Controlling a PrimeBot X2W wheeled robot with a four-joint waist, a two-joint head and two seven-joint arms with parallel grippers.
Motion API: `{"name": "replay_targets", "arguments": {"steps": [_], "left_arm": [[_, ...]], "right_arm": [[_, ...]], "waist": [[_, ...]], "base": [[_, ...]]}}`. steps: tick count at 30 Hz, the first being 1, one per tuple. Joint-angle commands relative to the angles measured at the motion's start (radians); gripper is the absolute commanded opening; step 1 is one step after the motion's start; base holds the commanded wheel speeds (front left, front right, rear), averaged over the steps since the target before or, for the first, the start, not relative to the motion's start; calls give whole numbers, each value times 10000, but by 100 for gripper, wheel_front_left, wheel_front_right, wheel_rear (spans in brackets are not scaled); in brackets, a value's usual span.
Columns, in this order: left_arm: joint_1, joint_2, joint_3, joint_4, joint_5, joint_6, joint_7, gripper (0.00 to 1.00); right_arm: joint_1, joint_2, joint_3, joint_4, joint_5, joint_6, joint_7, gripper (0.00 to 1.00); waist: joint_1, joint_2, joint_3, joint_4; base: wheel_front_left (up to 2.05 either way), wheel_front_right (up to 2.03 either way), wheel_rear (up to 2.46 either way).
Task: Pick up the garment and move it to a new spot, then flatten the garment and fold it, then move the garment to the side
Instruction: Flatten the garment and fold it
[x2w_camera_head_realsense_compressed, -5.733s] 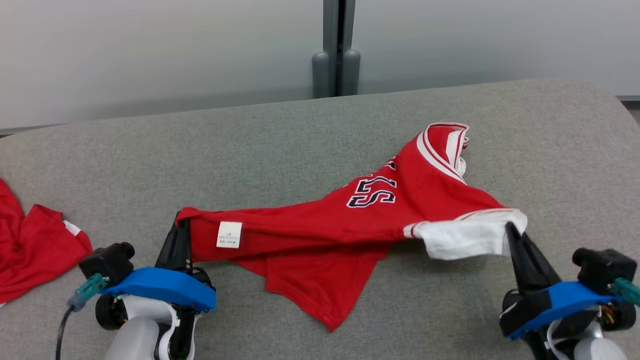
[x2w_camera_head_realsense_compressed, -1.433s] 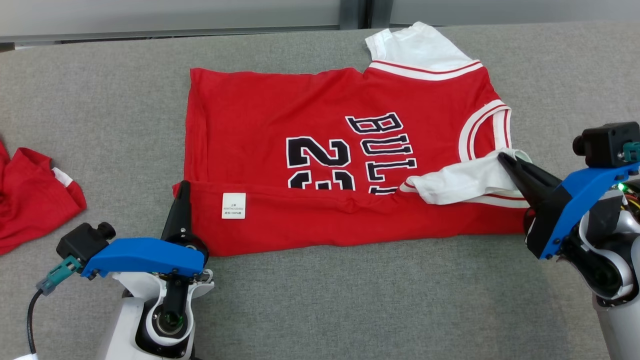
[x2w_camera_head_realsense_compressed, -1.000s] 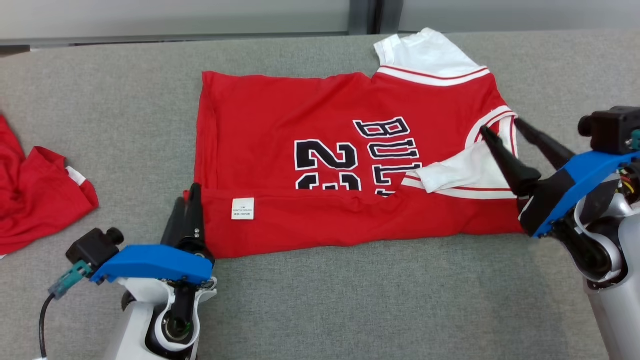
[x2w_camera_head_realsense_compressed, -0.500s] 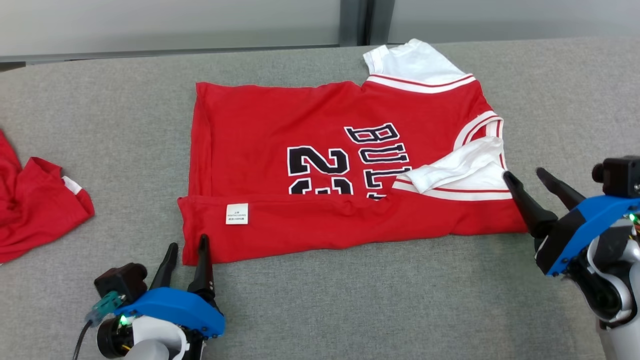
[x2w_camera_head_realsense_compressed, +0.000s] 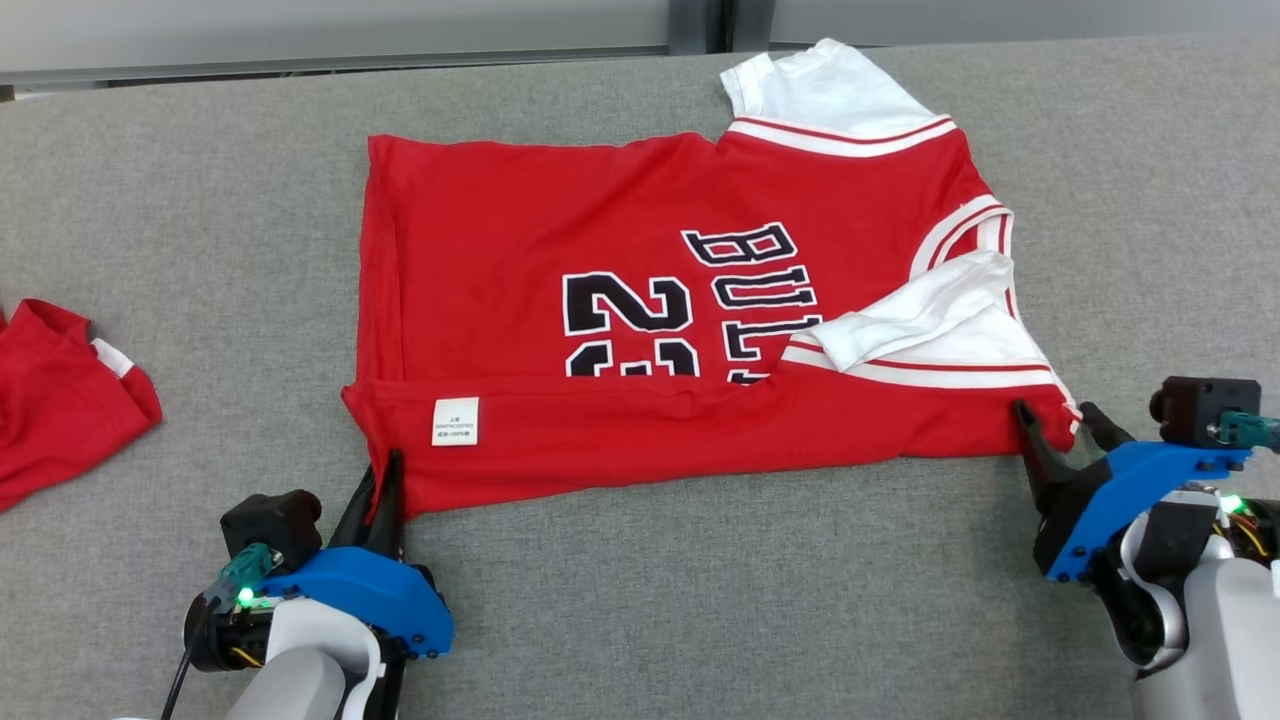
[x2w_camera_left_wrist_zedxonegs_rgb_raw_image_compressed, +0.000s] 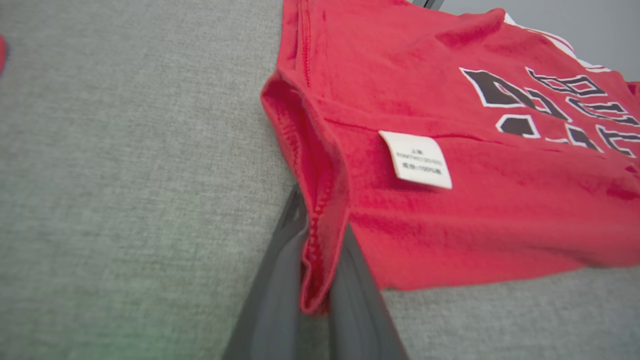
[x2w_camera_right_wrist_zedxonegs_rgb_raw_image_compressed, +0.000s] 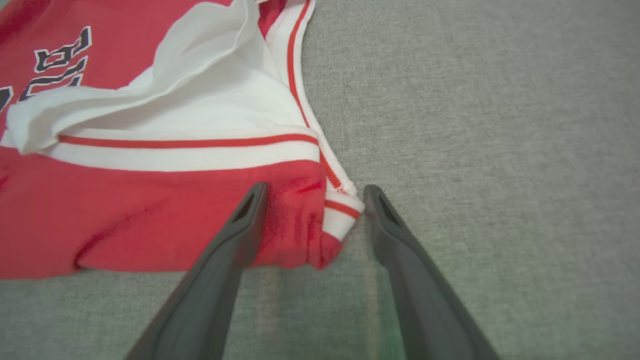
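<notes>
Lying flat with its near edge folded over, the red garment (x2w_camera_head_realsense_compressed: 520, 230) is pinched at its near hem corner by the left gripper (x2w_camera_head_realsense_compressed: 383, 472), whose fingers are pressed together on the cloth. A white label (x2w_camera_head_realsense_compressed: 455, 421) is seen just beyond those fingertips, slightly to their right. The other near corner, trimmed in white, is straddled by the right gripper (x2w_camera_head_realsense_compressed: 1053, 410), fingers held apart. Another red cloth (x2w_camera_head_realsense_compressed: 60, 400) is seen on the grey surface (x2w_camera_head_realsense_compressed: 700, 600), well off to the left gripper's left.
</notes>
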Motion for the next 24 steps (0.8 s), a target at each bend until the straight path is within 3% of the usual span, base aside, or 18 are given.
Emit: {"name": "replay_targets", "arguments": {"steps": [1, 7, 8, 9, 10, 16, 24], "left_arm": [[2, -11, -100, 281, -61, 32, 137, 0], [-31, -82, -163, 393, -112, -67, 89, 0], [-16, -106, -190, 404, -118, -84, 85, 0], [11, -117, -199, 407, -137, -94, 78, 0], [53, -125, -204, 412, -153, -101, 75, 0], [390, 25, -72, -50, -279, -114, -80, 0], [1687, 531, -42, -1559, -485, 331, 439, 0]], "right_arm": [[-177, 94, -59, 156, -198, 1, -106, 100], [-169, 447, -30, 1077, -988, 3, 287, 100], [-86, 483, 54, 1105, -1009, 4, 358, 79], [-1, 515, 73, 1071, -989, 17, 362, 4], [91, 527, 100, 995, -956, 15, 360, 0], [662, 464, -127, -173, -854, 1, 62, 0], [2236, 357, -367, -2349, -362, 1, 1037, 0]], "waist": [[1, 0, 21, 8], [1, 0, -20, 117], [1, 0, -68, 143], [1, 0, -113, 156], [1, 0, -182, 166], [1, 0, -708, 132], [1, 0, -1361, 51]], "base": [[0, 0, 0], [0, 0, 0], [0, 0, 0], [0, 0, 0], [0, 0, 0], [0, 0, 0], [0, 0, 0]]}}
